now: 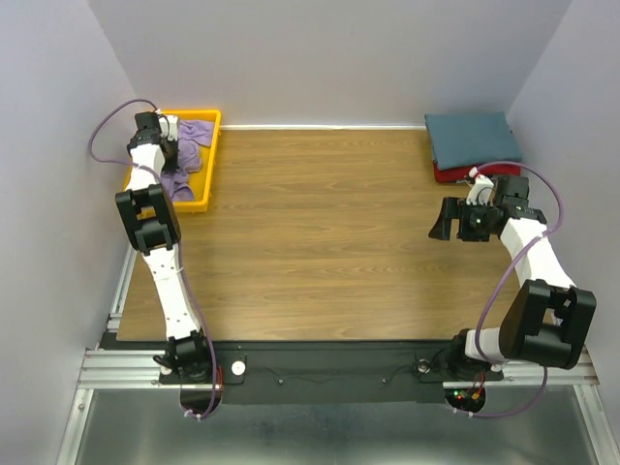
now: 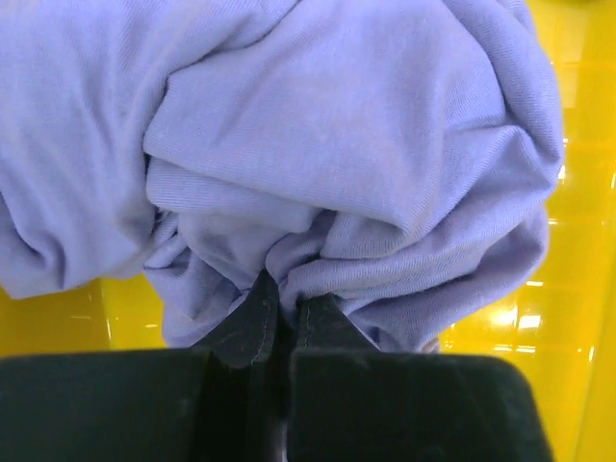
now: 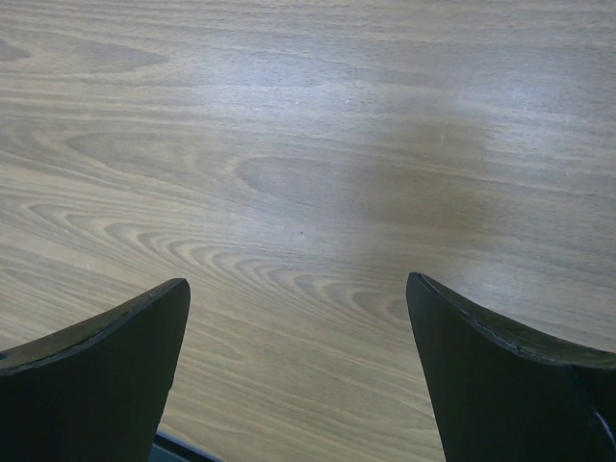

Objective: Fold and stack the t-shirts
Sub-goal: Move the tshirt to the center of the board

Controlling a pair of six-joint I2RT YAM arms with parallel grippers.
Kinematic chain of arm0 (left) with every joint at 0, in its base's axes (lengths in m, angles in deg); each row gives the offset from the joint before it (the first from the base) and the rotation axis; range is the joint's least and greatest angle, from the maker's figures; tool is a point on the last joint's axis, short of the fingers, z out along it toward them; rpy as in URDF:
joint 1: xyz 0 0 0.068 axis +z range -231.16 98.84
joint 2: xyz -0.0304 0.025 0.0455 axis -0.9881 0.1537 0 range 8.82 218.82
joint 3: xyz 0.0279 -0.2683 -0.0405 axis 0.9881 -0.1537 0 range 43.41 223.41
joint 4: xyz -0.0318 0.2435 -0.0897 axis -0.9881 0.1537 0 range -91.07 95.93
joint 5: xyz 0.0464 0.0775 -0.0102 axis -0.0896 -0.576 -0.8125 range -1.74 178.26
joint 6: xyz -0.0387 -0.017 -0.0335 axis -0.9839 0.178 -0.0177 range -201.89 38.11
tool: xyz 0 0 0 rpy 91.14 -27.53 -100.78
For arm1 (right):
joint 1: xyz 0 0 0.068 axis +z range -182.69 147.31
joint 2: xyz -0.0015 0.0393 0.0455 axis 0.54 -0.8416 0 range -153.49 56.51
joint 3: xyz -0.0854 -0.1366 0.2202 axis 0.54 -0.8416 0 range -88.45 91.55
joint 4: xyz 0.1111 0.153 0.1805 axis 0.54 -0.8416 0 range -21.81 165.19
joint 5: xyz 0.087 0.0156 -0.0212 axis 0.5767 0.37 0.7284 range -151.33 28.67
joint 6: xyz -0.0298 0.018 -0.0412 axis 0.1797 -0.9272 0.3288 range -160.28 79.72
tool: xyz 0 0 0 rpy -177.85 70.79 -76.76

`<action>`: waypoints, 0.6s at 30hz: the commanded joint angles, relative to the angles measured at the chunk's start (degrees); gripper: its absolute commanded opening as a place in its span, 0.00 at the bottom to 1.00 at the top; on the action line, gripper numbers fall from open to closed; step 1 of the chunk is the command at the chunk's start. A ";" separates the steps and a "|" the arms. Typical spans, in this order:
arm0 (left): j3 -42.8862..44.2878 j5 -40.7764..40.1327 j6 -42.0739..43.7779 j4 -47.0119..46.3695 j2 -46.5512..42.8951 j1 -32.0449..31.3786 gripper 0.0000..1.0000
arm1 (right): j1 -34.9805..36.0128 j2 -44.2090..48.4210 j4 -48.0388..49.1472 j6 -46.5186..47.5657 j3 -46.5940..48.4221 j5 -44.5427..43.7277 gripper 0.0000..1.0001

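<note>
now | left end effector (image 2: 287,303) pinching lavender t-shirt (image 2: 337,144) in tray (image 2: 577,241) | right end effector (image 3: 296,289) wide above table (image 3: 308,115)

light: bright, even | glare: white hotspots on yellow tray (image 2: 577,289) at 4 o'clock | shadow: soft patch on desk (image 3: 423,192) at 1 o'clock | focus: sharp

Pale walls (image 1: 329,58) enclose a wooden table (image 1: 329,242).

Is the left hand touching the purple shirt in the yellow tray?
Touching. The left wrist view shows the left hand shut on a fold of the purple shirt, cloth pinched between its fingers.
</note>
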 commanded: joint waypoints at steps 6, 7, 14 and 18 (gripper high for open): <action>7.65 11.03 -1.66 -0.96 -14.20 1.45 0.00 | 0.27 0.29 2.65 -0.45 1.51 1.49 1.00; 8.44 13.33 -2.19 -1.13 -17.00 1.10 0.00 | 0.27 0.72 2.91 -0.36 1.42 1.40 1.00; 9.77 19.33 -3.25 -4.03 -31.50 -8.90 0.00 | 0.27 2.13 3.88 -0.79 1.60 1.49 1.00; 10.21 20.90 -6.14 -7.45 -37.41 -21.27 0.00 | 0.27 3.36 4.15 -1.59 2.21 0.88 1.00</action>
